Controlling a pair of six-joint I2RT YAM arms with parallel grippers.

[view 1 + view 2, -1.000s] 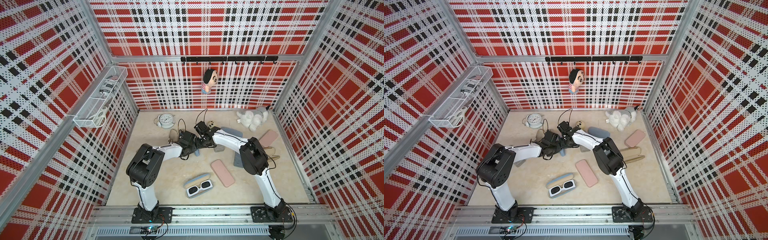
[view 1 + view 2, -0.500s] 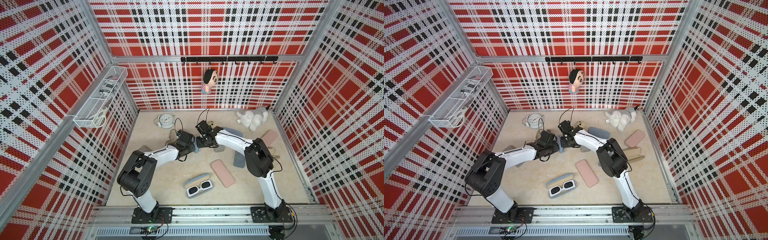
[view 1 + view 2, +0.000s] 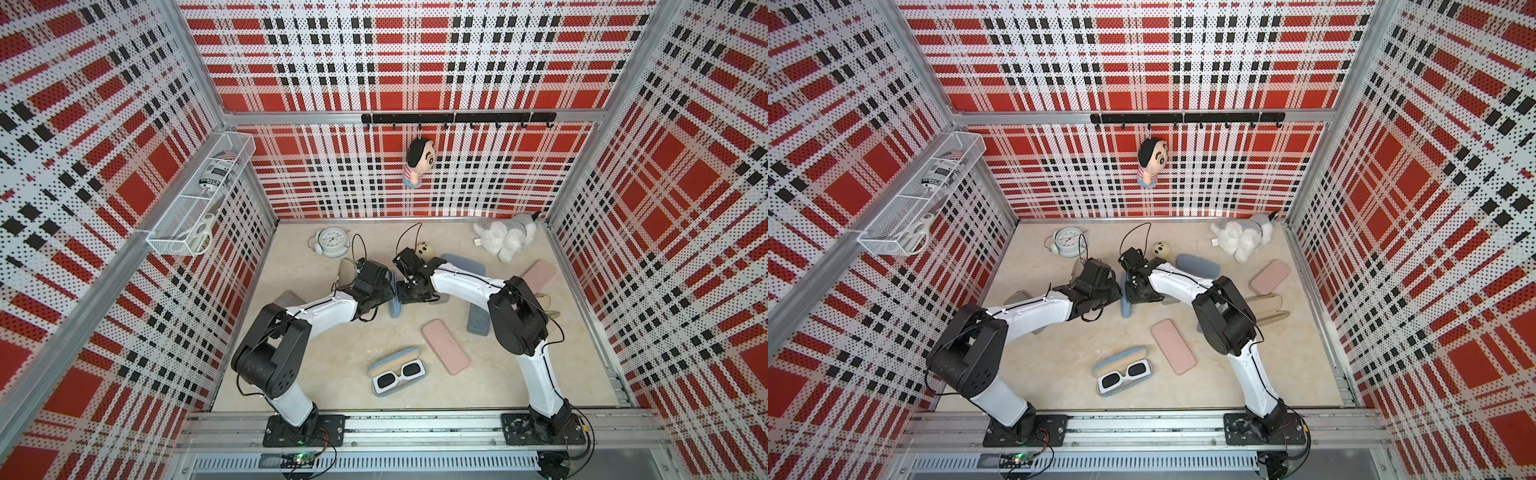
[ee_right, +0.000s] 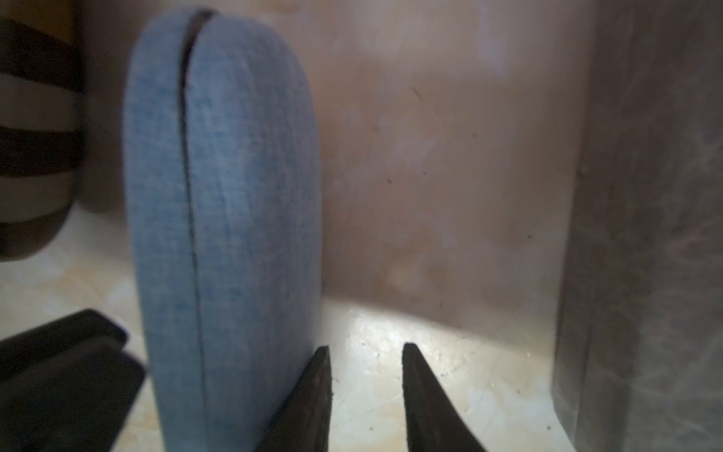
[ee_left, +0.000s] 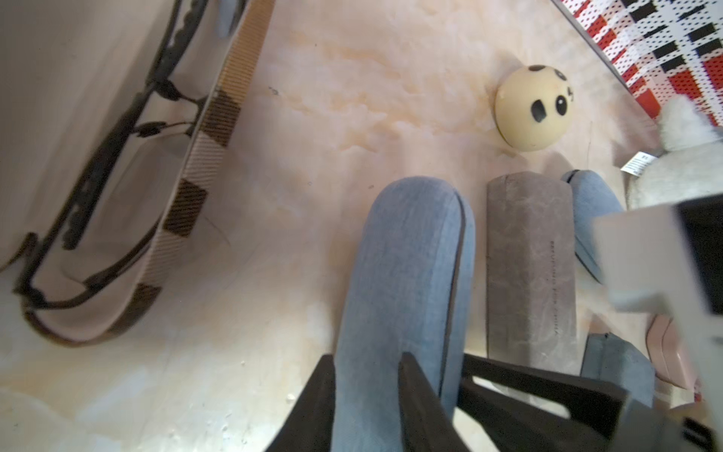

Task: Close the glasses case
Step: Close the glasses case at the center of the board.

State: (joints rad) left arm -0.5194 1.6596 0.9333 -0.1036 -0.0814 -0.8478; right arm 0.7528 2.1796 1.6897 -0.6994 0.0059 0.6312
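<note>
Lying nearest the arm bases, a pair of white-framed sunglasses is seen in an open oval case with a blue shell and tan lining, on a pale marbled tabletop. Just beside it, a flat pink case with rounded corners is laid closed.

Farther in, at the table's middle, the blue fabric case is stood on its long edge. Its woven shell is rounded at the end, and its two halves are met along a thin dark seam. It is flanked by both arms.

The left gripper is shown with black wedge-shaped fingers parted, one alongside the case and one across it, with nothing pinched. The right gripper is likewise parted, with bare table shown between its fingers and one finger just beside the case's wall. A taupe, suede-like box case is set near the blue one.

Beyond, a cream panda-faced ball, a round alarm clock and a fluffy white plush dog are placed toward the back wall.
</note>
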